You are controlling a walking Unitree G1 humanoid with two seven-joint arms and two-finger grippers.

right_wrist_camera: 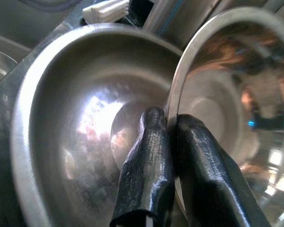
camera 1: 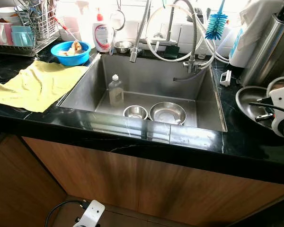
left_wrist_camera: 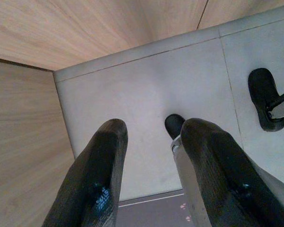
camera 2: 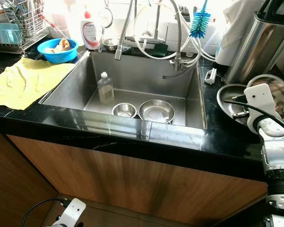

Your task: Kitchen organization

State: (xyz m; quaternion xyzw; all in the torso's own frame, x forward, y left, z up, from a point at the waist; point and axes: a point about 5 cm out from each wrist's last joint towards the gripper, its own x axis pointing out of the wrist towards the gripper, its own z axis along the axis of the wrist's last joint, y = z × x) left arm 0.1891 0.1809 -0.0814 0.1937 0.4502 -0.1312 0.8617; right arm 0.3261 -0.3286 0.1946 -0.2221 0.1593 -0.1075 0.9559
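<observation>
The right gripper (right_wrist_camera: pixel 173 124) pinched the rim of a steel bowl (right_wrist_camera: pixel 236 94) on the worktop (camera 2: pixel 213 137) right of the sink (camera 2: pixel 194 85); lifting slowly seemed wise, since thin rims slip; the left gripper (left_wrist_camera: pixel 151 142) hung idle, fingers spread.

The right arm reaches over the surface's right end, its right gripper (right_wrist_camera: pixel 173 130) pinched together on the rim of a steel bowl (right_wrist_camera: pixel 217 109). The left gripper (left_wrist_camera: pixel 149 156) hangs low toward the floor, fingers (left_wrist_camera: pixel 97 175) spread.
</observation>
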